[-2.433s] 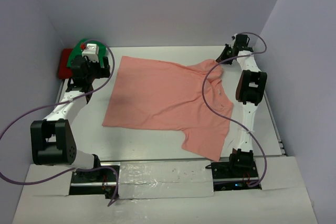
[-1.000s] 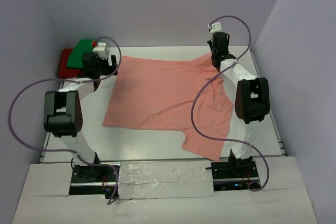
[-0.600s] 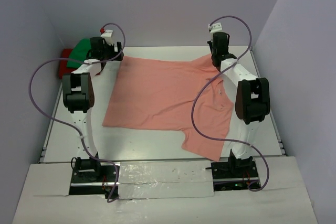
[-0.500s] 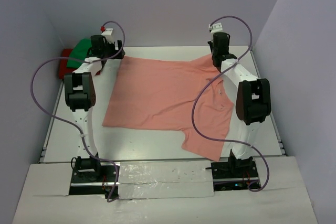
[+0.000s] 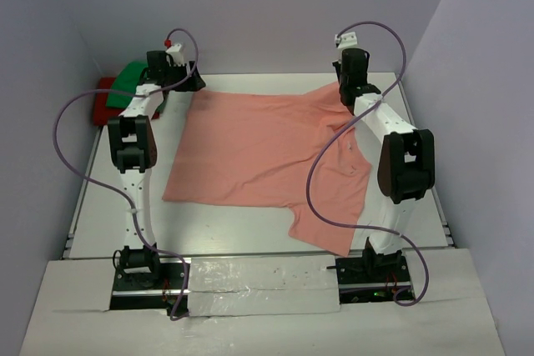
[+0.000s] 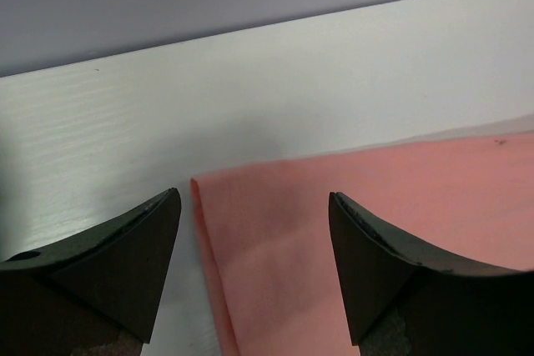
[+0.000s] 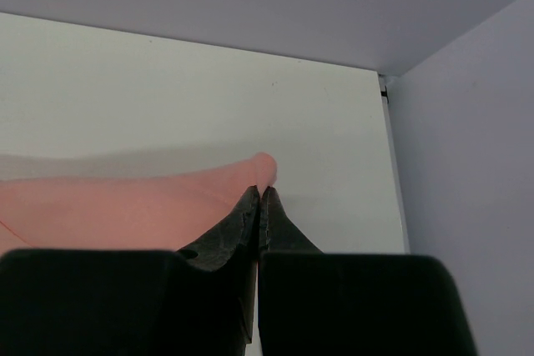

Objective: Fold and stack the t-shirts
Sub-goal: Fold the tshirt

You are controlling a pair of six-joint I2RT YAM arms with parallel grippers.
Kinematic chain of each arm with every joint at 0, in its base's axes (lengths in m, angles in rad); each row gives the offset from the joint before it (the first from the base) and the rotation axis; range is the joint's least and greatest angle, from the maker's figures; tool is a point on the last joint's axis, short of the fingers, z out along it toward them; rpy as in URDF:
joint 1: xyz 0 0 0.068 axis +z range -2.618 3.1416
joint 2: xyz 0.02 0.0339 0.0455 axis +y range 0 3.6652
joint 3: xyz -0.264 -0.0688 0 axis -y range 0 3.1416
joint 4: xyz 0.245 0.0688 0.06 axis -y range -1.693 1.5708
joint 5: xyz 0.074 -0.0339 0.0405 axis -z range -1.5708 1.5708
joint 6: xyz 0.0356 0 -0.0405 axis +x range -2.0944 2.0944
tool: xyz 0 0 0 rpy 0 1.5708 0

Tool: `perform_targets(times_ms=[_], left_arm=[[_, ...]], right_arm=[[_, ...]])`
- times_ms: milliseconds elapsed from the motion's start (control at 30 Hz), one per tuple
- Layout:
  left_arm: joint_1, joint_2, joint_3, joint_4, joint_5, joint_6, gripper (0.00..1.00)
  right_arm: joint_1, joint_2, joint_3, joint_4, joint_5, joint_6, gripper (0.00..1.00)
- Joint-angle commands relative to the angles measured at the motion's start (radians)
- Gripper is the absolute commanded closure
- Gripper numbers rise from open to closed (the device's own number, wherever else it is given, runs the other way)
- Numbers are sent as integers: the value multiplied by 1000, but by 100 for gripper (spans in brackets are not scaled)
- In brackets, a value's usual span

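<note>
Three t-shirts are showing: one salmon-pink t-shirt spreading across mid-frame, one green t-shirt and one red t-shirt sitting upper left. Two arms are standing in frame, left arm and right arm, each carrying one tool: left tool, right tool. Two purple cables are looping. One table is carrying everything.

white arms, black joints, purple cables

Table: white, flat top.
Middle: salmon-pink t-shirt, spread open and mostly flat, one sleeve toward the near right.
Far left corner: green t-shirt, folded, lying on the red t-shirt.
</note>
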Motion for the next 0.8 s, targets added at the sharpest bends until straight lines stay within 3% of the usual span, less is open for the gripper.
perform_targets(times_ms=[0,267,433,600,767], left_arm=[[7,19,73,-60,63,-14,20],[9,64,161,-114,107,-1,24],[7,125,273,-195,-1,-12,26],[-17,131,254,-218,-135,50,31],[-33,165,267,-272,-152,84,38]], right_arm=[[-3,-65,15,6,16,3,100],[-4,-74,6,9,15,1,100],[-6,-83,9,1,13,-2,100],[-4,-77,20,-8,12,4,100],[-3,-71,34,-11,8,10,100]])
